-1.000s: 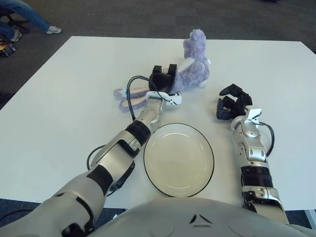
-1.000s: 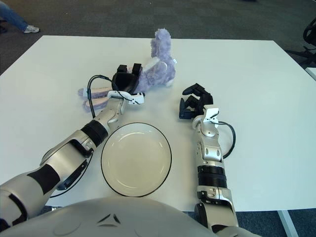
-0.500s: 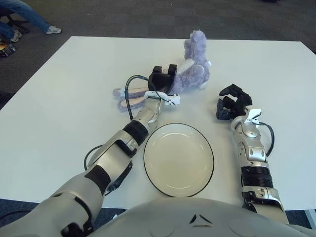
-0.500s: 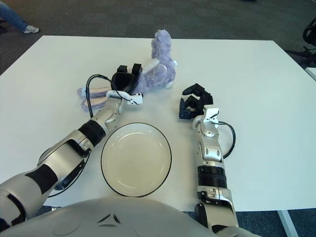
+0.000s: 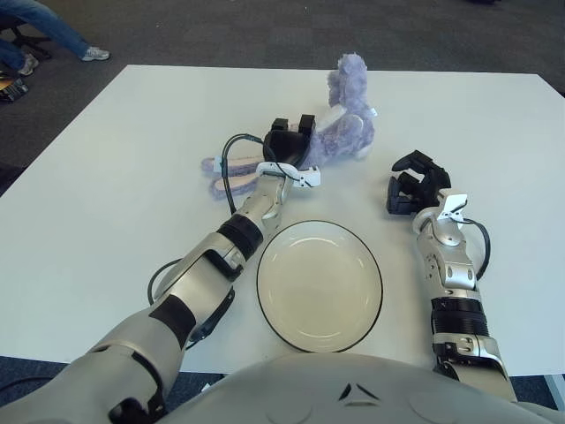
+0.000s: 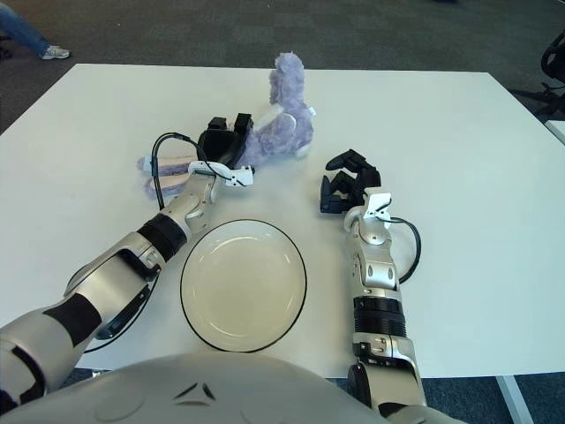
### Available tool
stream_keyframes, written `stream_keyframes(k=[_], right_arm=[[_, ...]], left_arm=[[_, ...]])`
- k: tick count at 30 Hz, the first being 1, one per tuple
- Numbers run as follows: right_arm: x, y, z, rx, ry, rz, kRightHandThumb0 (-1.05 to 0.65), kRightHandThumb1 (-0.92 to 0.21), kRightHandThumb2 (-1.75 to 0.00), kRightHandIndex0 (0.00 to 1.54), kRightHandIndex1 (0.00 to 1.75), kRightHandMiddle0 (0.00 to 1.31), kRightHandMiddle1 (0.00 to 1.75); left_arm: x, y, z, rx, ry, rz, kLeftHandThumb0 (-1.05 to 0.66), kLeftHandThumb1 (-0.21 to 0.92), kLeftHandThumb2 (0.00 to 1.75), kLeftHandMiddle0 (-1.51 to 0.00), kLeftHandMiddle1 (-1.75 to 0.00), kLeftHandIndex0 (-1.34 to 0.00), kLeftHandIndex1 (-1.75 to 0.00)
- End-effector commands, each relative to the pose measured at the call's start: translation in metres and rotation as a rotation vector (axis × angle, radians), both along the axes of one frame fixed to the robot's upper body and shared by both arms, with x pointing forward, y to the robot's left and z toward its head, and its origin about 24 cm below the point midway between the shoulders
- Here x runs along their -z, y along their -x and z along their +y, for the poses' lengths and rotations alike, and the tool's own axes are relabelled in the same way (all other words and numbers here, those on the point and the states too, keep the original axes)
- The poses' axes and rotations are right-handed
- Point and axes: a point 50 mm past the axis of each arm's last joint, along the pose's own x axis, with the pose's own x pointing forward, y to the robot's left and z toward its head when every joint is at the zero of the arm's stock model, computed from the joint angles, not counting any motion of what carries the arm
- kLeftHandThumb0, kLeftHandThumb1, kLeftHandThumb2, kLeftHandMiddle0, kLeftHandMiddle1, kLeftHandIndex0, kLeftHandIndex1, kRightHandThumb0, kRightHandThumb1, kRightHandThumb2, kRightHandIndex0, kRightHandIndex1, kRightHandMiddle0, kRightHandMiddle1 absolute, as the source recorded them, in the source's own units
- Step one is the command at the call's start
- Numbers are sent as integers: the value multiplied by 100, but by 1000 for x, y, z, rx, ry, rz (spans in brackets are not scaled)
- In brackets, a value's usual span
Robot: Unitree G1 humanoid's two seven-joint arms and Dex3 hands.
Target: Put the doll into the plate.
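The purple plush doll (image 5: 346, 115) lies on the white table (image 5: 106, 177) behind the plate, its body propped up at the right and its long pink-lined ears (image 5: 231, 175) stretched out to the left. My left hand (image 5: 291, 137) sits on the doll's middle with its black fingers (image 5: 306, 124) closed around the plush. The round cream plate (image 5: 320, 284), rimmed in black, lies empty near the table's front edge, just in front of that hand. My right hand (image 5: 411, 185) shows to the right of the plate, holding nothing.
A black cable (image 5: 231, 163) loops off my left wrist over the doll's ears. A person's legs (image 5: 53, 26) and chair legs show on the dark carpet past the table's far left corner.
My left hand has shifted slightly to the left on the doll, and the doll's upright part has moved a little with it. The right arm has not moved.
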Motion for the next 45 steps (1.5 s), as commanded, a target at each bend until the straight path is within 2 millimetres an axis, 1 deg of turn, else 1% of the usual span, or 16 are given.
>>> stream_keyframes(k=[1, 4, 8, 11, 12, 13, 15, 16, 19, 25, 32, 42, 45], right_arm=[[8, 4, -1, -1, 9, 46, -2, 6, -165, 90, 175, 82, 145], [8, 4, -1, -2, 8, 46, -2, 6, -165, 90, 175, 81, 145], [8, 4, -1, -4, 8, 47, -2, 6, -165, 90, 175, 81, 146], [8, 4, -2, -5, 7, 49, -2, 6, -165, 90, 175, 81, 146], [8, 4, -2, -6, 6, 49, -2, 6, -165, 90, 175, 81, 146], [8, 4, -2, -6, 6, 49, -2, 6, -165, 90, 175, 81, 146], [8, 4, -1, -7, 6, 48, -2, 6, -165, 90, 175, 80, 146], [8, 4, -1, -8, 7, 48, -2, 6, -165, 90, 175, 80, 146], [8, 4, -1, -9, 8, 47, -2, 6, -165, 90, 175, 80, 146], [8, 3, -2, -13, 13, 46, -2, 5, -165, 90, 175, 79, 147], [8, 3, -2, -17, 6, 49, -2, 6, -165, 90, 175, 79, 148], [9, 3, -2, -17, 12, 55, -2, 5, -165, 90, 175, 79, 147], [8, 3, -2, -18, 12, 53, -2, 5, -164, 90, 175, 79, 147]], left_arm=[[26, 6, 16, -33, -29, 101, 0, 17, 135, -84, -132, -59, -175], [26, 5, 16, -28, -20, 97, 0, 8, 143, -92, -126, -68, -175], [26, 5, 18, -14, 2, 83, 0, -1, 152, -97, -122, -76, -175], [27, 5, 21, -1, 5, 67, 1, -4, 155, -100, -121, -80, -175], [27, 5, 22, 3, 4, 64, 0, -5, 159, -95, -131, -79, -175], [27, 5, 22, 5, 4, 61, 0, -4, 163, -88, -147, -78, -175], [27, 5, 24, 9, 3, 56, 0, -4, 167, -82, -160, -77, -175], [27, 4, 25, 11, 6, 51, 0, -4, 169, -80, -165, -76, -175], [26, 4, 27, 13, 16, 42, 0, -4, 171, -77, -171, -77, -175], [24, 4, 29, 14, 38, 23, 0, -4, 171, -76, -174, -76, -175], [24, 4, 32, 0, 58, 35, 0, -1, 168, -74, -174, -74, -175], [26, 5, 35, -13, 128, 60, 0, -1, 169, -74, -175, -74, -175], [23, 5, 37, -16, 136, 53, 0, 3, 164, -71, -174, -71, -175]])
